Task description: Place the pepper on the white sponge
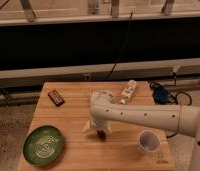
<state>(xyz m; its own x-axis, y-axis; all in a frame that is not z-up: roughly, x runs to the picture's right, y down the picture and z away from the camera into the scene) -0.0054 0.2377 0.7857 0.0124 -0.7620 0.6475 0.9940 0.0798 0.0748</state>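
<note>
My gripper (100, 132) hangs from the white arm over the middle of the wooden table (73, 120), pointing down close to the surface. A small dark red-brown pepper (101, 134) shows between its tips, and the fingers are open. The white sponge (101, 95), a pale soft block, lies just behind the arm's wrist and is partly hidden by it. The gripper is in front of the sponge, not over it.
A green plate (43, 145) lies at the front left. A flat dark block (55, 97) lies at the back left. A white bottle (127, 92) lies at the back. A white cup (149, 141) stands at the front right. Blue and black cables (163, 95) lie at the back right.
</note>
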